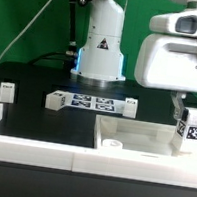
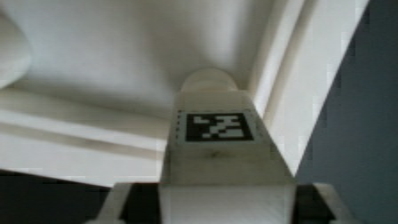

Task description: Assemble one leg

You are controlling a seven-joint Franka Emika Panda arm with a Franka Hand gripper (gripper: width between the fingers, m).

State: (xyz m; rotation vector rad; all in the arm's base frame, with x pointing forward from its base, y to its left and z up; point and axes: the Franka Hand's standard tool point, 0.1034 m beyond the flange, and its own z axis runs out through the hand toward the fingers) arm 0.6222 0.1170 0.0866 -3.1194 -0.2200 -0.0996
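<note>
Fingers (image 1: 178, 105) clamped on the leg (image 1: 192, 127), white post with its marker tag facing out, held upright at the exterior view's right over the large white square part (image 1: 131, 143) on the black desk (image 1: 32, 128); can't tell if leg touches the part. Wrist view: leg (image 2: 221, 125) runs down the middle, tag up, rounded tip near a raised edge of the white part (image 2: 89, 110). Behind: marker board (image 1: 91, 104) in front of robot base (image 1: 101, 46), three more tagged white pieces (image 1: 54, 101) (image 1: 128, 107) (image 1: 5, 91) beside it and further left
</note>
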